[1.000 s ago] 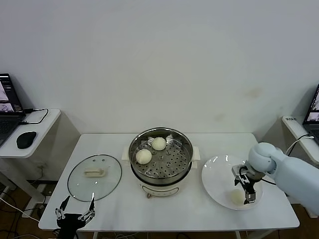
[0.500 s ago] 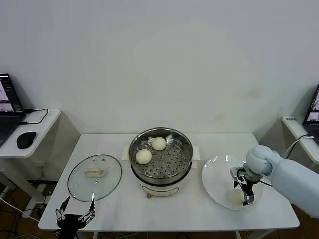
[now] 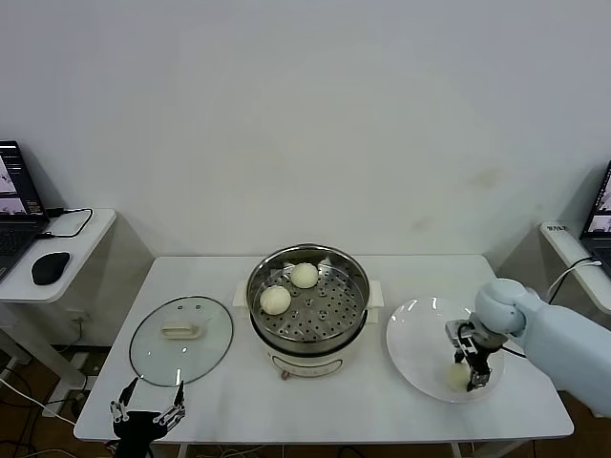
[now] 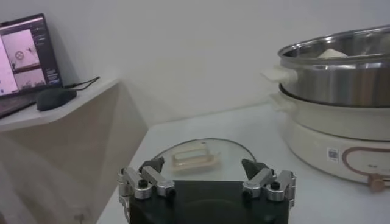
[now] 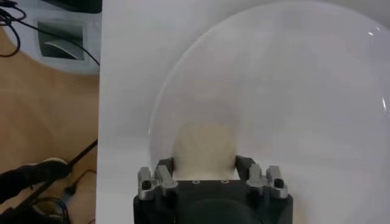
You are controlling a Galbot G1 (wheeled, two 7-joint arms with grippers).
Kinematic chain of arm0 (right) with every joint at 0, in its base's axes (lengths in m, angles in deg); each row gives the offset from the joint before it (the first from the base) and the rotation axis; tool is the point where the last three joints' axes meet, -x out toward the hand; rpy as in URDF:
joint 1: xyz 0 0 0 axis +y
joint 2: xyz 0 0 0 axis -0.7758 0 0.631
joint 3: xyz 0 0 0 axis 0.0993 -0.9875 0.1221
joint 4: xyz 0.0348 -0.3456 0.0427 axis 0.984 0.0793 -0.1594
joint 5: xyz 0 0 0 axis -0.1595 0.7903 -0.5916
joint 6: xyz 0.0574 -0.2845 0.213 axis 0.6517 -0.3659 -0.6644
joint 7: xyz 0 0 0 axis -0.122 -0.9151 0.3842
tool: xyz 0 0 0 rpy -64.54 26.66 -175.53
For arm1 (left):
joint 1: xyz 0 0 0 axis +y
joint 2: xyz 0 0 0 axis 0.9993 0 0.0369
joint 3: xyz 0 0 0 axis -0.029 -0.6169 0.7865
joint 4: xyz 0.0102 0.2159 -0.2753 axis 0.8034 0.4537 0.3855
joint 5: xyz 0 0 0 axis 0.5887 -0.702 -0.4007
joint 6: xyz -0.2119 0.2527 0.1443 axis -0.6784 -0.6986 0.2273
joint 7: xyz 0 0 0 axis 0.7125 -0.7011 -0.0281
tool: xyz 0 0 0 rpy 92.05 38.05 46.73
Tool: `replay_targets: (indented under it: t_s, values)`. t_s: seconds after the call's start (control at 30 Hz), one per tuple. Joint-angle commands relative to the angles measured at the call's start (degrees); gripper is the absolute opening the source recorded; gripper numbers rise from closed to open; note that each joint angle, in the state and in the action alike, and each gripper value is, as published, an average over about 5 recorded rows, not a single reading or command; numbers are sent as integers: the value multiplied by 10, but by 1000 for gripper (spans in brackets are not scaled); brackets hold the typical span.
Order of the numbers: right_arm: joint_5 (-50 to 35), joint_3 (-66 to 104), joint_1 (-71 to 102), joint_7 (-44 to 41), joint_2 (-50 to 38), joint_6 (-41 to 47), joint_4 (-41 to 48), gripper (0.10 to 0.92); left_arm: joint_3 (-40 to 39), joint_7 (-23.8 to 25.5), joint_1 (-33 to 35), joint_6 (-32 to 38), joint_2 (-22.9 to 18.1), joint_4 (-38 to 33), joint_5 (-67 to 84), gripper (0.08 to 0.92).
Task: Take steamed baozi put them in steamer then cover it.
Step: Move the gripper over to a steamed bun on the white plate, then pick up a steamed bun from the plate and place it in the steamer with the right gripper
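The steamer point(image 3: 310, 342) stands mid-table with two baozi point(image 3: 276, 300) point(image 3: 305, 275) on its perforated tray. It also shows in the left wrist view point(image 4: 341, 79). The glass cover point(image 3: 181, 339) lies flat on the table to its left, handle up. My right gripper point(image 3: 473, 372) is down on the white plate point(image 3: 415, 343), its fingers closed against both sides of a third baozi point(image 3: 456, 376). In the right wrist view that baozi point(image 5: 204, 146) fills the gap of the gripper point(image 5: 205, 163). My left gripper point(image 3: 145, 412) is open and empty at the table's front left edge, just short of the cover point(image 4: 196, 157).
A side desk at the far left holds a laptop point(image 3: 14, 196) and a mouse point(image 3: 50, 267). Another small stand point(image 3: 573, 243) sits at the far right. Cables lie on the floor below the table's left and front edges.
My right gripper has dropped lower over the plate and its fingers have closed in around the baozi. The left arm has barely moved.
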Motion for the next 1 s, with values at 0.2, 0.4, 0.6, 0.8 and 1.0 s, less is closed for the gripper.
replay_targets:
  t_s: [0.2, 0.4, 0.6, 0.8, 1.0]
  values:
    - [-87, -23, -169, -23, 1, 1, 18, 592, -4, -2, -7, 0, 2, 3, 3, 823]
    - [-161, -97, -314, -32, 60, -19, 46, 586, -6, -9, -19, 2, 1, 6, 3, 823]
    - [-230, -137, -403, -38, 151, -86, 104, 591, -2, -14, -24, 4, 0, 2, 2, 823]
    - [-271, -148, -439, -45, 214, -187, 146, 591, 0, -19, -21, 4, -2, -3, 1, 823]
    - [-278, -160, -458, -46, 255, -265, 131, 594, 4, -19, -18, 4, -3, -9, 3, 823]
